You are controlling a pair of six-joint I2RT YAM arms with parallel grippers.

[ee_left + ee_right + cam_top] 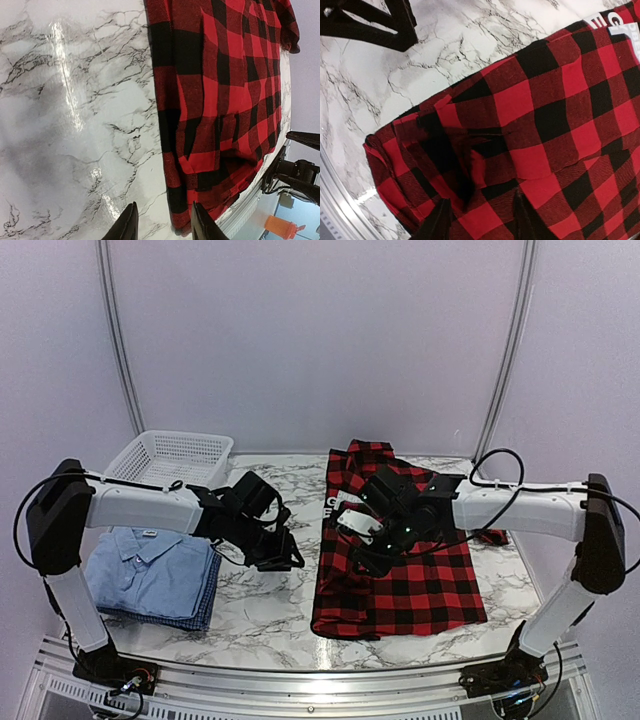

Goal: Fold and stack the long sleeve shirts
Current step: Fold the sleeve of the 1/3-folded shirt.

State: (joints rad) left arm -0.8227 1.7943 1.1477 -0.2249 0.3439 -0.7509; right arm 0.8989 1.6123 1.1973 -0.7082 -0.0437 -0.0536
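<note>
Now the right hand, open, hovers over the left edge of the plaid shirt, which lies top-to-bottom in frame; the left hand, also open, hangs just left of it.

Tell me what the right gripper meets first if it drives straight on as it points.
The red-and-black plaid shirt, lying directly ahead of the right gripper; the gap to it is unclear.
</note>
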